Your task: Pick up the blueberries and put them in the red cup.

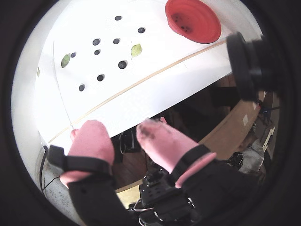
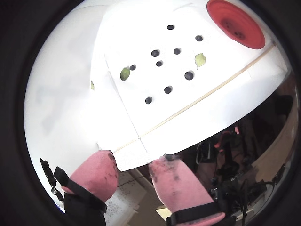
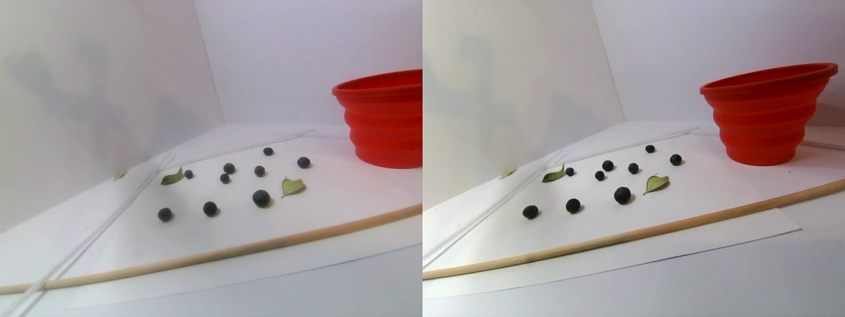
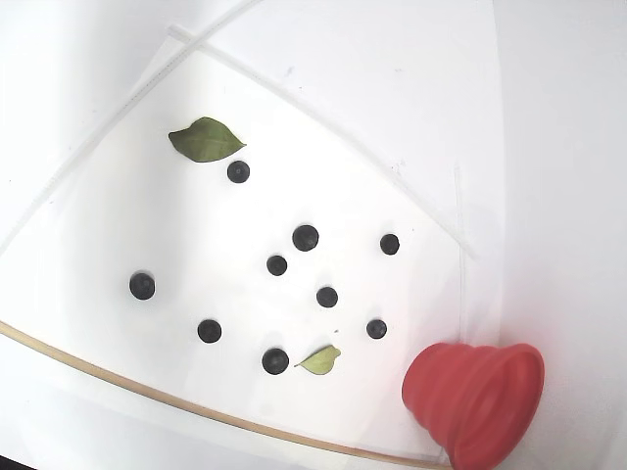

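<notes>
White paper covers the table [image 4: 549, 147], with a thin wooden strip [image 4: 147, 392] along one edge of the sheet.

In a wrist view, the gripper [image 1: 123, 134] hangs off the table's edge with its two pink-padded fingers [image 1: 91, 141] spread apart and nothing between them. Beyond it lie the blueberries [image 1: 122, 64], nine scattered dark dots, with a green leaf [image 1: 136, 50] among them and a second leaf [image 1: 65, 60] further left. The red cup [image 1: 194, 20] sits at upper right, past the berries, and dark spots show on its floor, too small to identify.

In another wrist view, the released gripper [image 2: 136, 167] again frames the paper's corner, empty. The blueberries [image 2: 189, 75] spread across the middle of the sheet, well apart from the fingers, and the red cup [image 2: 235, 23] stands at the top right corner.

In the stereo pair view, the blueberries [image 3: 261, 197] rest loose on the sheet in front of a white wall [image 3: 99, 79], one leaf [image 3: 292, 186] just beside the largest berry. The red cup [image 3: 383, 119] stands upright to their right, its ribbed steps visible. No arm shows here.

In the fixed view, from above, nine blueberries [image 4: 306, 237] lie separately, none touching. One leaf [image 4: 206, 140] sits near the top berry, another leaf [image 4: 321, 360] near the bottom one. The red cup [image 4: 475, 397] is at lower right, near the closest berry.
</notes>
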Available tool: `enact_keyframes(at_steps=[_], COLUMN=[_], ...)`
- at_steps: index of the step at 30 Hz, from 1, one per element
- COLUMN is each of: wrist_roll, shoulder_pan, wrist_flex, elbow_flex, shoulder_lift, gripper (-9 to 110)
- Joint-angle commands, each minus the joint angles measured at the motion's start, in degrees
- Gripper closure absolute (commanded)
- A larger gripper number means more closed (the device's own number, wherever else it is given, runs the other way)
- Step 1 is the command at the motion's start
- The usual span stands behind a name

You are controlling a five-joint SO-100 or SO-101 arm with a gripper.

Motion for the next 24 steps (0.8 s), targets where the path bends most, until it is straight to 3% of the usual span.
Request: enact_keyframes(at_steps=[1, 24], wrist_roll=[-2.8, -15.6], shoulder_pan=[0.7, 4.4], wrist_flex=[-1.1, -8.4], elbow_flex=[-1.0, 1.2], shoulder_lift=[-1.4, -14.4], gripper=[87, 88])
